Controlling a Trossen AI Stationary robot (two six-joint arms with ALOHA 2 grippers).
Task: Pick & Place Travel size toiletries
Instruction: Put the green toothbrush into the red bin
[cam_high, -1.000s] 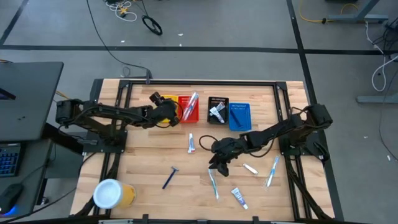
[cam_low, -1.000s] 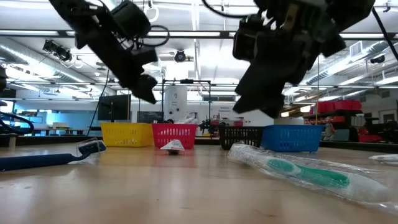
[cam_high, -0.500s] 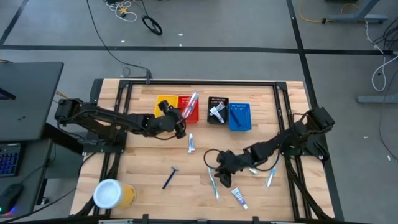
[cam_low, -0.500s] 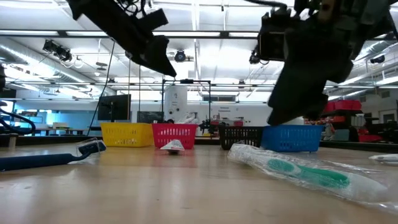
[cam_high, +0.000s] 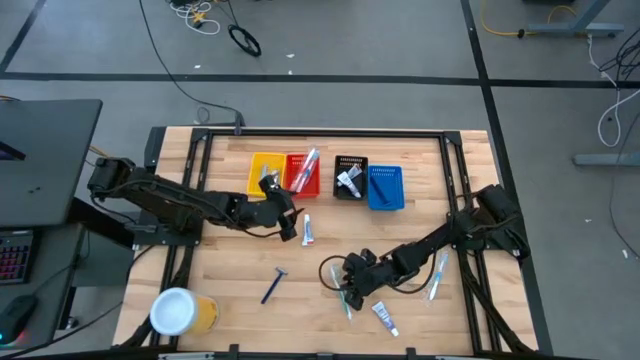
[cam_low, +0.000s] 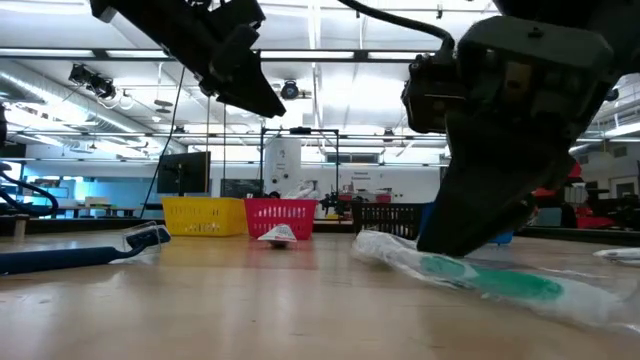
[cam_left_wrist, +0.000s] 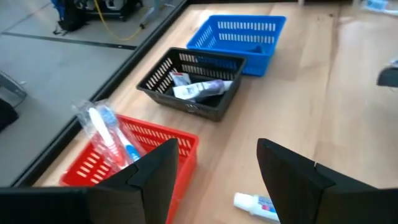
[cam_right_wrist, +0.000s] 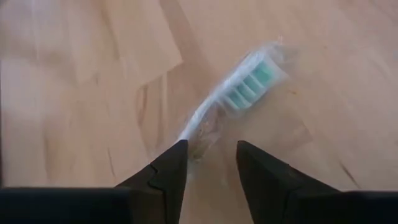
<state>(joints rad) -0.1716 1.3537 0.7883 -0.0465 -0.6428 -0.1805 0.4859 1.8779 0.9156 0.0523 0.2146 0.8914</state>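
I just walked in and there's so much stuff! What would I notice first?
Probably the right pincer, down at the near middle of the table with its open fingers on either side of a green wrapped toothbrush. Next, the row of little baskets along the far edge: yellow, red with a wrapped toothbrush sticking out, black and blue. The left pincer hangs open above the table near a small white tube.

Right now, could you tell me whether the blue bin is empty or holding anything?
Holding something: in the high view the blue bin shows a blue item lying in it, while the black bin beside it holds packets.
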